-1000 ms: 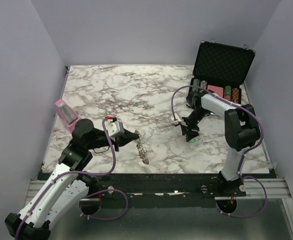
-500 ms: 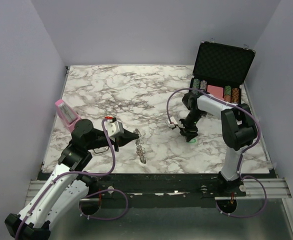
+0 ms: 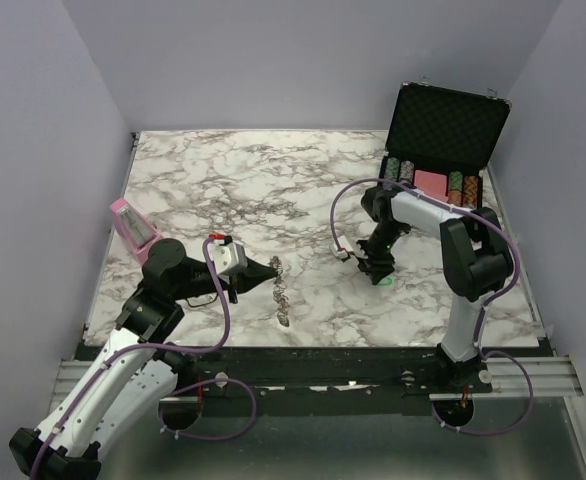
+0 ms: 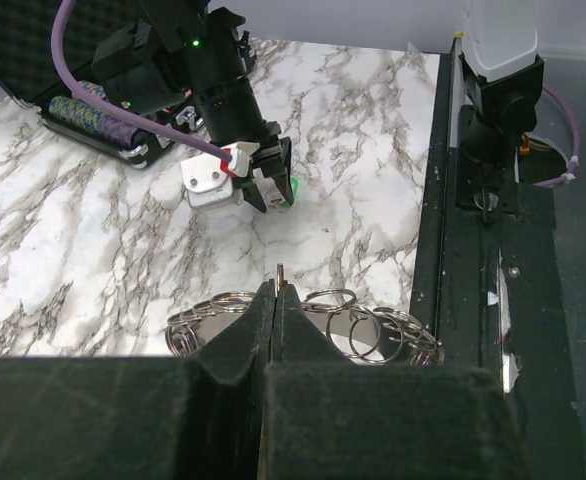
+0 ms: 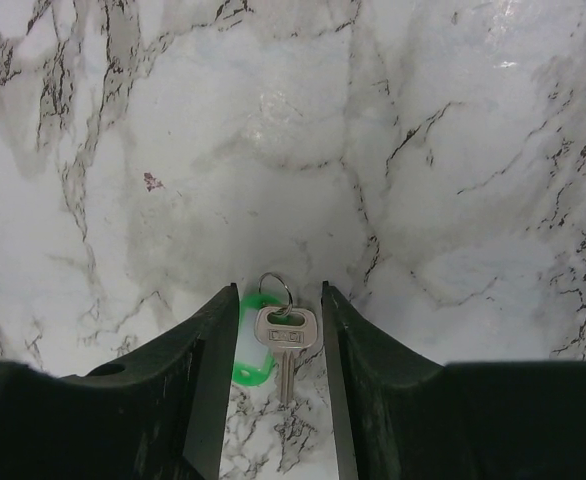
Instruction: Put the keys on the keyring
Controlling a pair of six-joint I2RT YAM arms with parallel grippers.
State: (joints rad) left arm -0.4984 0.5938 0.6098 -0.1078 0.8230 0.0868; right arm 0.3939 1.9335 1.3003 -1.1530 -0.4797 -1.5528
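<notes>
Tabletop of marble, lilac walls — left fingers pinch keyring, right fingers ajar astride green-tagged key.

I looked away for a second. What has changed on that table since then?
The right claw has lowered slightly and hovers open astride the green-tagged key, not gripping it. The keyring dangling from the left claw swung a little to the left. The left claw stays shut on it; the key and the black case have not moved.
</notes>
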